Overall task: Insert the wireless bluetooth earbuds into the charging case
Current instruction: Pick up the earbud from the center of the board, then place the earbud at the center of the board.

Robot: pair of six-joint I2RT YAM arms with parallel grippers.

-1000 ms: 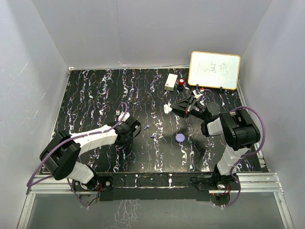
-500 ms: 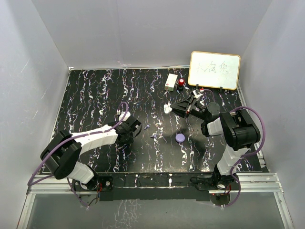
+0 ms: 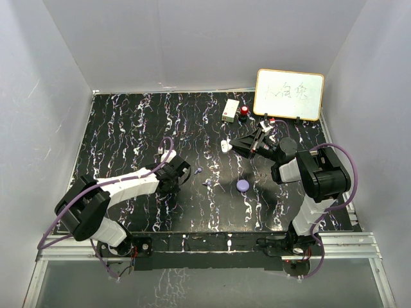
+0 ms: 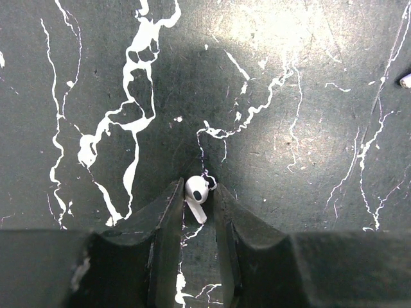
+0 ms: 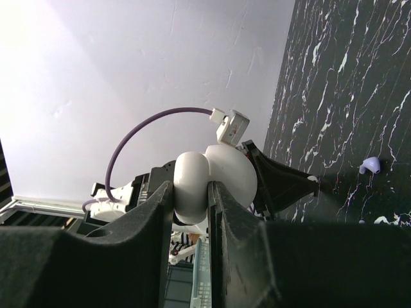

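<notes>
Nearest me, the left claw [image 3: 185,171] lies low on the table [image 3: 128,128], which is black with white and faintly purple veining. Its fingertips press on either side of one earbud [image 4: 196,192], which looks pale in the wrist view and rests on the surface. A second earbud [image 3: 207,183], lilac, lies just beside the claw, and a round lilac puck [image 3: 242,185] sits a little to the right of that.

Further in, the right claw [image 3: 226,145] is clamped on the white, rounded charging case [image 5: 205,179].

Behind it stand a small white box [image 3: 230,110], any print on it too small to read, and a red knob-like thing [image 3: 244,112]. At the back a whiteboard [image 3: 289,94] carries handwritten strokes I cannot make out. Plain pale walls close in three sides.
</notes>
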